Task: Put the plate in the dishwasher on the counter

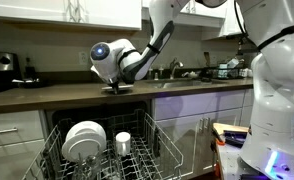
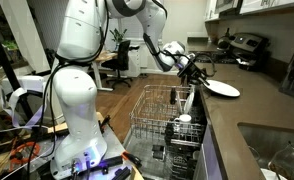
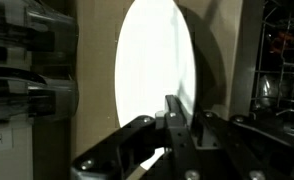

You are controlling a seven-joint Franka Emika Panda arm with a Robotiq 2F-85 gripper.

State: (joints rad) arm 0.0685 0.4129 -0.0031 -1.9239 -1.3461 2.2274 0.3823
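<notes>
The white plate [image 2: 224, 88] lies flat at counter height, low over or on the dark counter [image 2: 262, 110], and I cannot tell whether it touches. My gripper [image 2: 194, 72] is shut on its near rim. In the wrist view the plate [image 3: 155, 65] fills the middle as a bright oval, and my gripper's [image 3: 177, 125] fingers pinch its edge. In an exterior view my gripper [image 1: 117, 86] sits on the counter [image 1: 47, 95] above the open dishwasher [image 1: 107, 155] and hides part of the plate. The dishwasher's grey wire rack [image 2: 162, 115] is pulled out below the counter edge.
Two overlapping white plates [image 1: 84, 140] and a small white cup [image 1: 123, 142] stand in the rack. A sink [image 2: 277, 150] is set into the counter nearby. Dishes clutter the counter's far end [image 1: 202, 72]. The robot's white base [image 2: 75, 155] stands beside the dishwasher.
</notes>
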